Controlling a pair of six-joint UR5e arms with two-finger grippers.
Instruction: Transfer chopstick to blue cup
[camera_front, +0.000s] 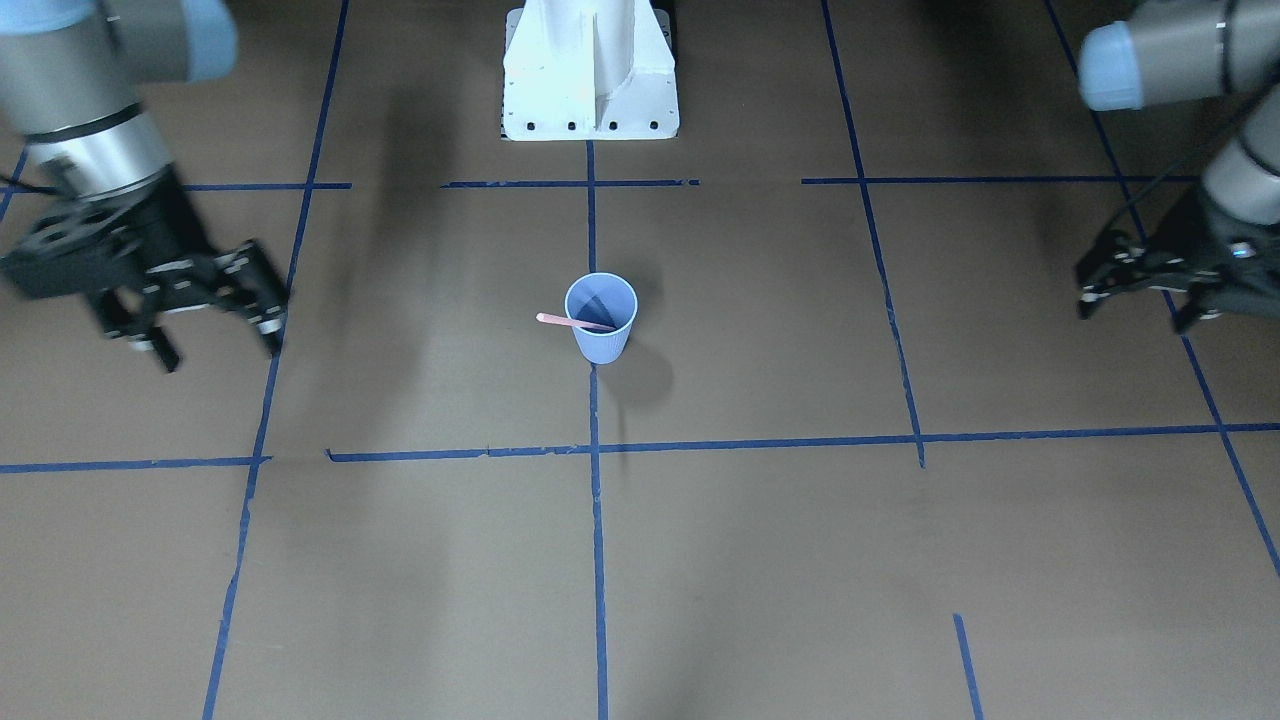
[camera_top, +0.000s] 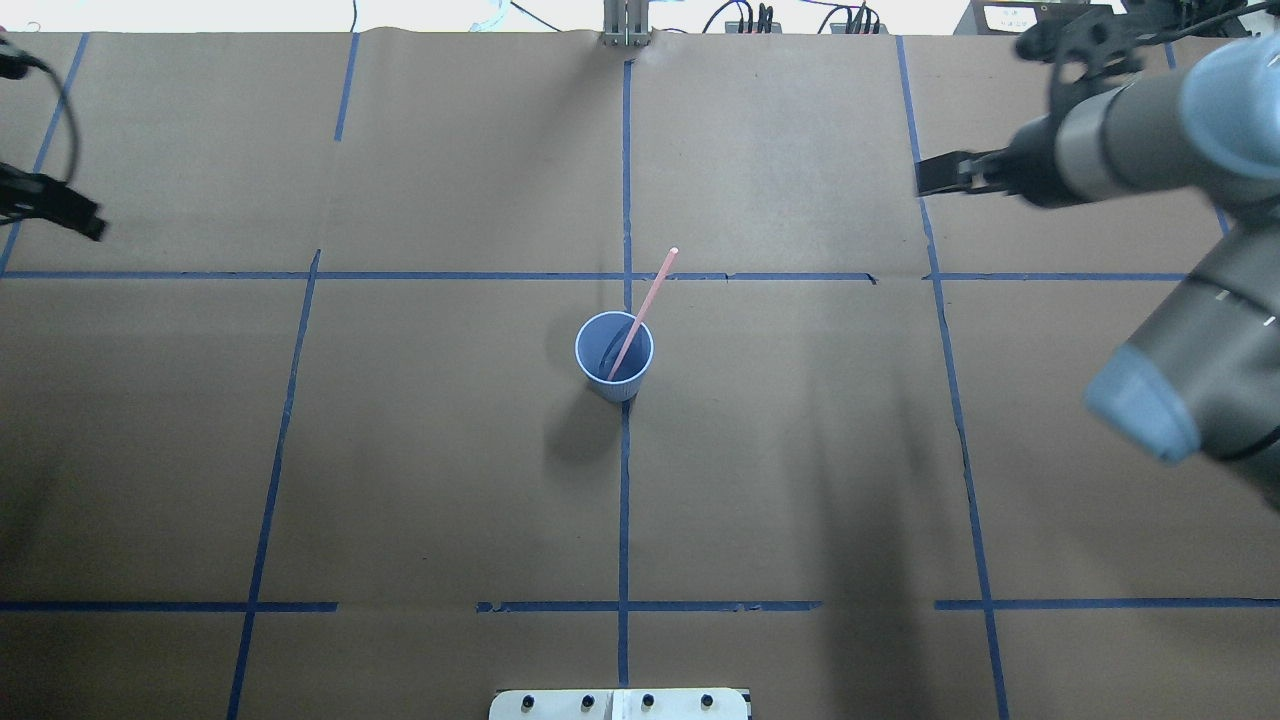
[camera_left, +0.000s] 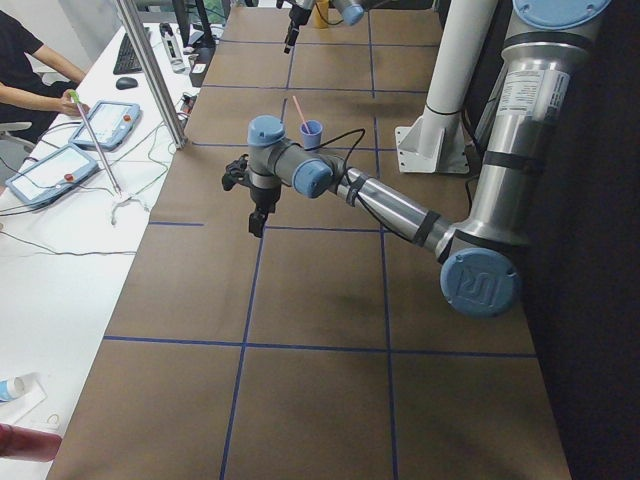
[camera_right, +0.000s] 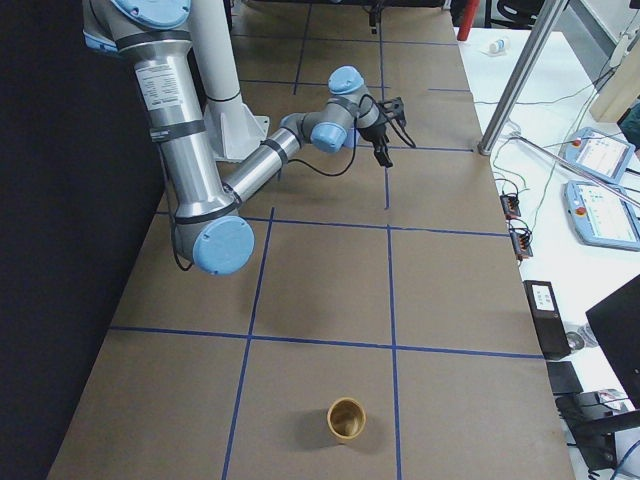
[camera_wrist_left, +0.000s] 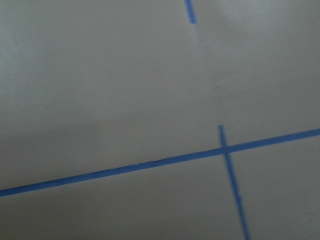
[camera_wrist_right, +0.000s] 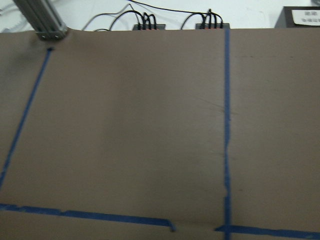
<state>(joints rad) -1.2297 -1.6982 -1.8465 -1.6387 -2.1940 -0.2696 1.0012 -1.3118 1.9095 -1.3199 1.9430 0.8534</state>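
The blue cup (camera_front: 601, 325) stands upright at the table's middle on the centre tape line, and also shows in the overhead view (camera_top: 614, 360) and the exterior left view (camera_left: 312, 130). One pale pink chopstick (camera_front: 568, 321) stands slanted inside it, its top end sticking out over the rim (camera_top: 652, 292). My right gripper (camera_front: 220, 345) is open and empty, hanging far off to the cup's side. My left gripper (camera_front: 1135, 312) is open and empty, far off on the other side. Neither touches the cup. The wrist views show table, the right one also cables and boxes at its far edge.
The brown table cover carries a grid of blue tape lines (camera_front: 596, 450). The robot's white base (camera_front: 590, 75) stands behind the cup. A brown cup (camera_right: 346, 419) sits near the table's end on my right. Cables and boxes line the far edge (camera_top: 760, 18).
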